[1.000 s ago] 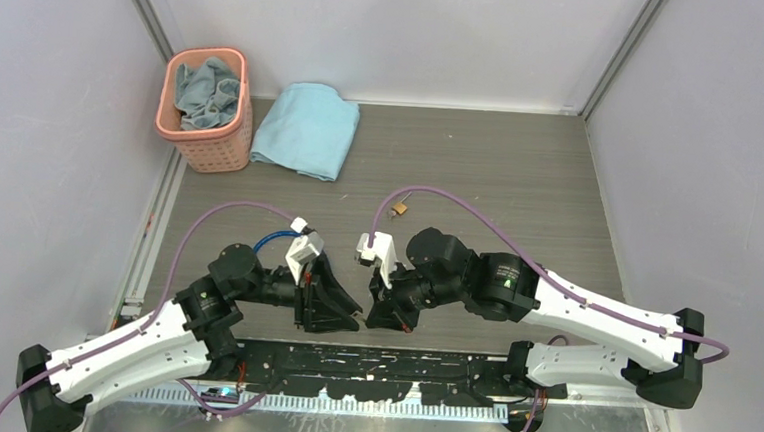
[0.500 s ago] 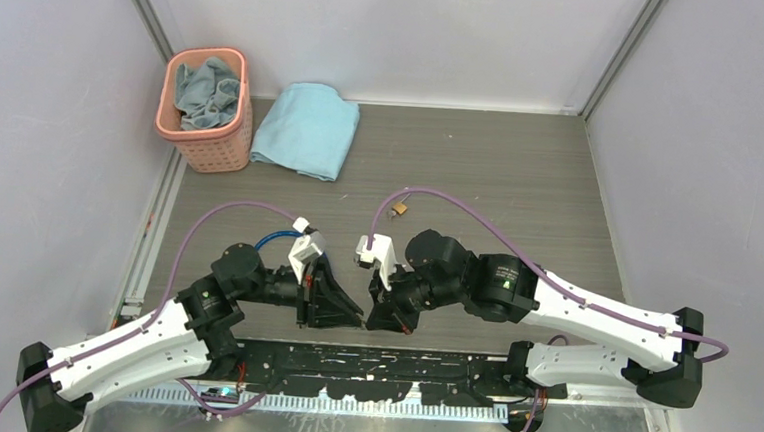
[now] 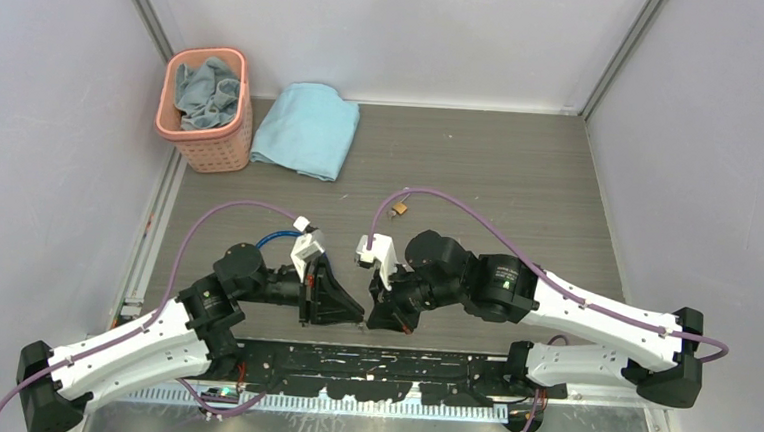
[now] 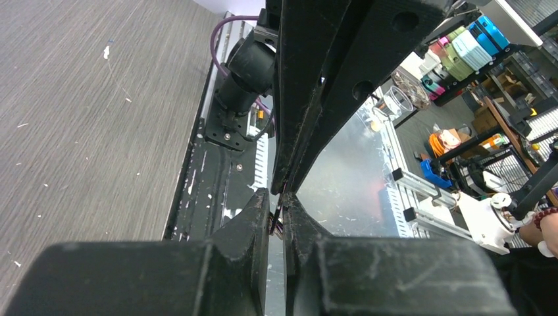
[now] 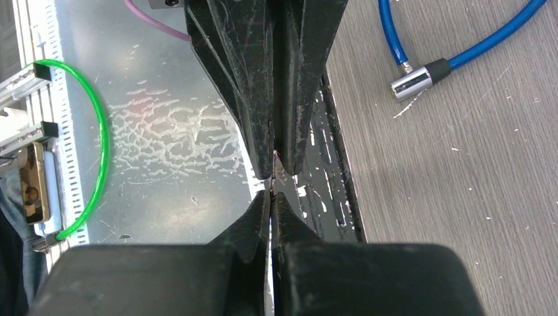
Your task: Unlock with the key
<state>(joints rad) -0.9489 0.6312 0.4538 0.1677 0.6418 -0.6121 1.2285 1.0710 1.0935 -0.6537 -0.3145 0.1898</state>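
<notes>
My left gripper [image 3: 359, 318] and right gripper [image 3: 371, 321] meet tip to tip over the table's near edge. In the left wrist view my left gripper [image 4: 278, 201] stands a narrow gap apart around a thin dark sliver, the key [image 4: 277, 219] seen edge-on. The right gripper's fingers [image 4: 309, 131] come down onto the same sliver. In the right wrist view my right gripper [image 5: 271, 195] is pressed shut, with the left gripper's fingers [image 5: 253, 99] just beyond its tips. The small brass padlock [image 3: 398, 209] lies alone further out.
A blue cable [image 3: 274, 238] with a silver end [image 5: 413, 82] lies under the left arm. A pink basket [image 3: 206, 53] of cloths and a folded blue cloth [image 3: 308, 129] are at the back left. A black rail [image 3: 379, 361] runs along the near edge.
My left gripper has slid slightly right toward the right gripper, and its jaws have narrowed. The right arm has held still.
</notes>
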